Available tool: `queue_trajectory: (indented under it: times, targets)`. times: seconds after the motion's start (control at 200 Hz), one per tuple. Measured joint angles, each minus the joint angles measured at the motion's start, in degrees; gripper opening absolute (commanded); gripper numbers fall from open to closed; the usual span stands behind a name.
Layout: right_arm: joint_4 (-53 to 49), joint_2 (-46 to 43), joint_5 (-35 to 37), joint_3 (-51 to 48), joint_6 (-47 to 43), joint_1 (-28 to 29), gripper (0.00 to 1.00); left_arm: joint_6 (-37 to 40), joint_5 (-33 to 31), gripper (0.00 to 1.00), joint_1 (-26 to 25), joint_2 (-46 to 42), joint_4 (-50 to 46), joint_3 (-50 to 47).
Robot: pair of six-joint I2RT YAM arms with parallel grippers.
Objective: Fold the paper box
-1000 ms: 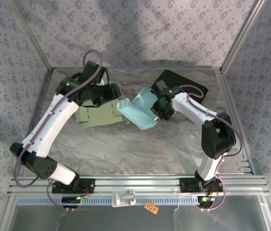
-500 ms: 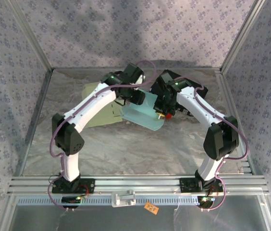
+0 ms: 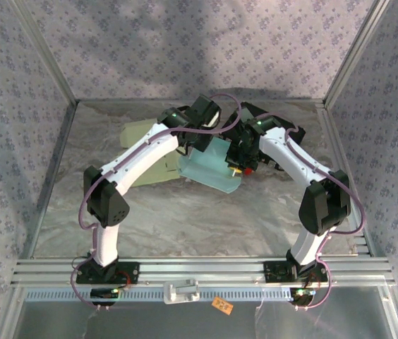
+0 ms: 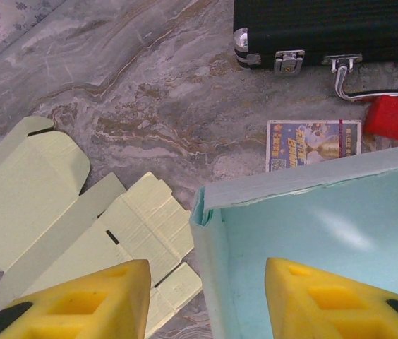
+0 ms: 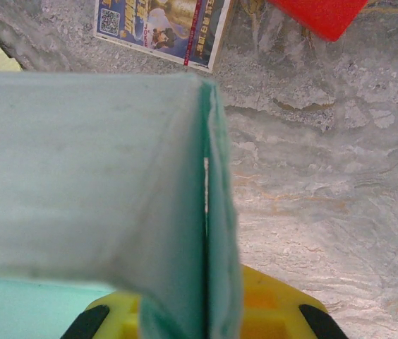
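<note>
Two grippers at the box (image 3: 209, 169): right gripper (image 5: 206, 318) clamped on its upright wall, left gripper (image 4: 206, 300) spread wide astride a corner edge. Flat carton (image 4: 79, 226) just left of the box, case (image 4: 326, 28) beyond it, broad marbled worktop (image 3: 185, 219) in front.

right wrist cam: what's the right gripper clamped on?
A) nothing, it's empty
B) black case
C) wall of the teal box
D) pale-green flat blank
C: in the right wrist view the right gripper is shut on an upright folded wall of the teal box, with the paper pinched between its jaws.
</note>
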Motion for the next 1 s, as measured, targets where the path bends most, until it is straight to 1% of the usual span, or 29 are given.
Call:
queue_trajectory:
  times: [0.135,0.195,0.27,0.35,0.525,0.615,0.695,0.884,0.999]
  targets:
    - [0.0,0.0,0.0,0.2,0.0,0.0,0.00,-0.1,-0.2,0.40,0.0,0.7,-0.6,0.0]
    - [0.0,0.0,0.0,0.3,0.0,0.0,0.00,-0.2,-0.1,0.40,0.0,1.5,-1.1,0.0]
    - [0.0,0.0,0.0,0.3,0.0,0.0,0.00,-0.3,0.1,0.44,0.0,2.3,-1.5,0.0]
    - [0.0,0.0,0.0,0.3,0.0,0.0,0.00,-0.6,0.3,0.44,0.0,2.8,-2.0,0.0]
    - [0.0,0.0,0.0,0.3,0.0,0.0,0.00,-1.2,0.3,0.40,0.1,2.8,-2.3,-0.3]
    - [0.0,0.0,0.0,0.3,0.0,0.0,0.00,-1.5,0.3,0.34,0.2,2.8,-2.3,-0.3]
    - [0.0,0.0,0.0,0.3,0.0,0.1,0.00,-1.5,0.4,0.25,0.2,2.9,-2.3,-0.3]
    - [0.0,-0.1,0.0,0.3,0.3,0.1,0.00,-2.3,0.0,0.17,0.2,3.0,-2.3,-0.5]
    - [0.0,-0.4,0.0,0.3,0.5,0.1,0.00,-2.8,-0.4,0.06,0.2,3.0,-2.1,-0.6]
